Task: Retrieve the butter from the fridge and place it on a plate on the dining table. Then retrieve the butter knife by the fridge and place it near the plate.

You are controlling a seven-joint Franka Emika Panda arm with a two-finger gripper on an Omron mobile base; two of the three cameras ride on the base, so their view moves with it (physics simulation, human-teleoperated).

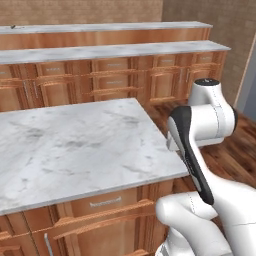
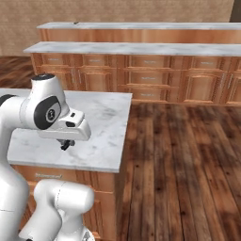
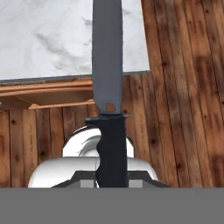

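Observation:
My gripper (image 3: 111, 178) is shut on the dark handle of the butter knife (image 3: 107, 61), whose grey blade points away from the hand. The blade reaches over the edge of a marble-topped cabinet counter (image 3: 43, 39), with wood floor to its right. In the right base view the gripper (image 2: 67, 143) hangs under the white hand, over that counter's top near its front edge. A long marble top with plain orange-brown sides at the far back looks like the dining table (image 1: 105, 28). The butter, the plate and the fridge are out of view.
The marble island (image 1: 75, 145) with drawers stands directly ahead, close to the arm. Behind it runs a row of marble-topped wooden cabinets (image 2: 141, 75). Open wood floor (image 2: 183, 160) lies to the right of the island. Brick walls close the back.

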